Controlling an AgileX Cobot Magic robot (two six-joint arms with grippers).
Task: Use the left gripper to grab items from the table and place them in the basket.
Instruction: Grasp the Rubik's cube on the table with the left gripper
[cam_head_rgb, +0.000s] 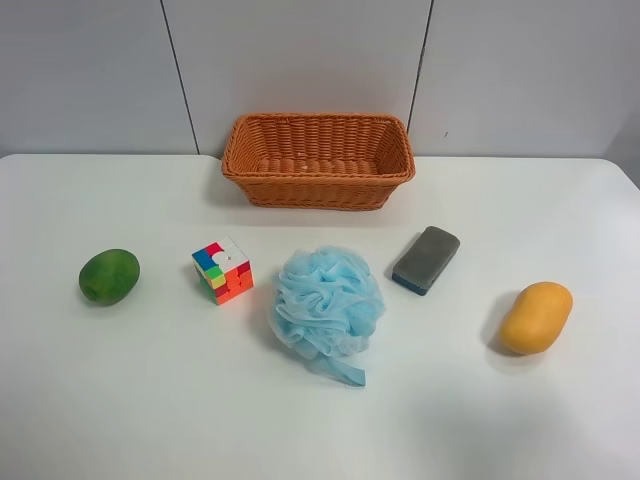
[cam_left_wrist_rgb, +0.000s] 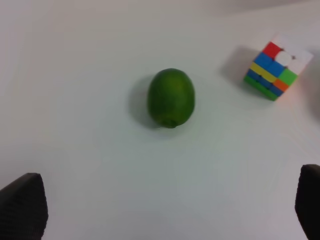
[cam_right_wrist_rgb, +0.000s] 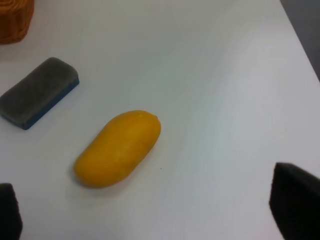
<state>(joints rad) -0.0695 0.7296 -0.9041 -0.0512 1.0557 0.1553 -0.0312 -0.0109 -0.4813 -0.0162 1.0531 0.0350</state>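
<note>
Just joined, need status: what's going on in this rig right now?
Nothing is in the basket yet. Green mango, cube, pouf, eraser and yellow mango all lie on the table. The left gripper is open, facing the green mango; the right gripper is open, facing the yellow mango. Neither holds anything.

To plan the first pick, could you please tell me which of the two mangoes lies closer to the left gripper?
The green mango, centred in the left wrist view beside the puzzle cube; the yellow-orange mango appears only in the right wrist view.
</note>
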